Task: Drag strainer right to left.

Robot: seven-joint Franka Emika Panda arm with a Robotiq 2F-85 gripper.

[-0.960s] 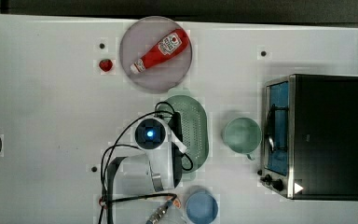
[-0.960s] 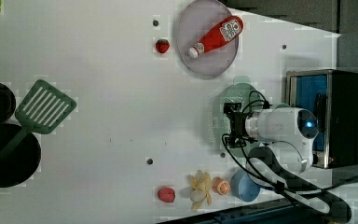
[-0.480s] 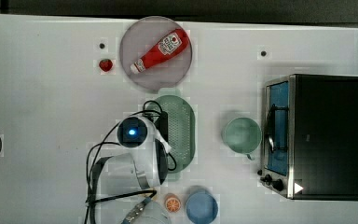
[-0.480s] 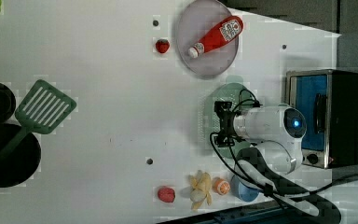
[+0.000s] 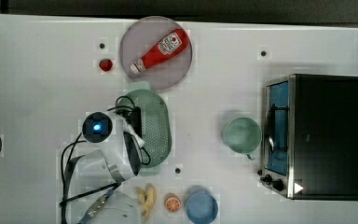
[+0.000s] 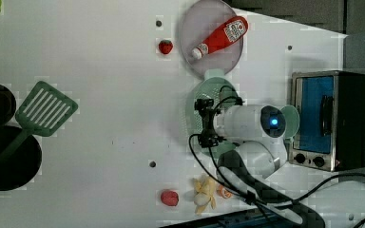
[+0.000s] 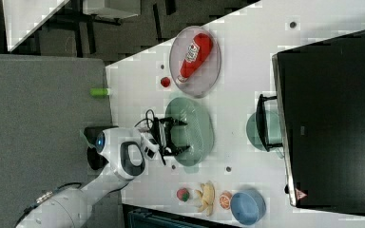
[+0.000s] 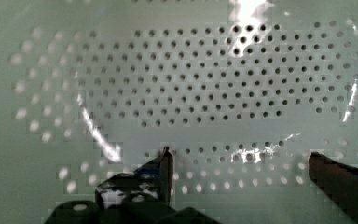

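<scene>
Sliding leftward in the top view over the past second, the strainer [image 5: 154,126] now sits below the ketchup plate [image 5: 186,65], well left of the green cup [image 5: 241,134]; the gripper [image 8: 237,161], jaws spread wide inside its basin, grasps nothing, so the drag looks underway.

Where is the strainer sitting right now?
In the top view, the strainer lies near the table's middle, just below the plate holding the ketchup bottle, left of the green cup.
</scene>
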